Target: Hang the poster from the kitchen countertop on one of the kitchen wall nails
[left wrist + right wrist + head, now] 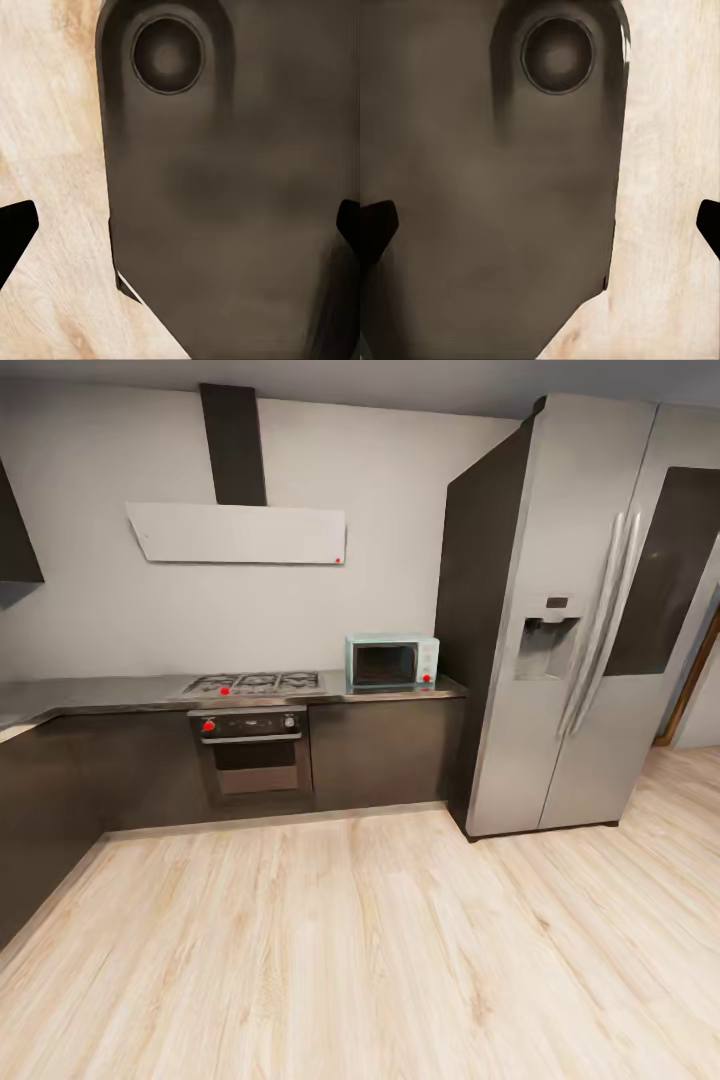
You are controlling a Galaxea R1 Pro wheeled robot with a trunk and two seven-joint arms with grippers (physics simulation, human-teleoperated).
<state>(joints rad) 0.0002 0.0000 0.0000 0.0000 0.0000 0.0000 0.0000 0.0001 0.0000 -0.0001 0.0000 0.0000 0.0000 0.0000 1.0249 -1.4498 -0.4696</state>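
Note:
The poster is out of view. A stretch of the kitchen countertop (pixel 110 690) runs grey along the back wall over dark cabinets and turns a corner at the far left. In the left wrist view my left gripper (pixel 180 229) is open, its dark fingertips (pixel 15 232) far apart, with nothing between them; behind it lie the robot's dark body (pixel 225 210) and the wooden floor (pixel 52 150). My right gripper (pixel 540 225) is open and empty too, over the same dark body and floor (pixel 675 187).
A gas hob (pixel 255 683) and oven (pixel 255 750) sit mid-counter under a white hood (pixel 240 532). A pale blue microwave (pixel 392 661) stands at the counter's right end, beside a tall steel fridge (pixel 570 620). Light wooden floor (pixel 360 950) stretches ahead.

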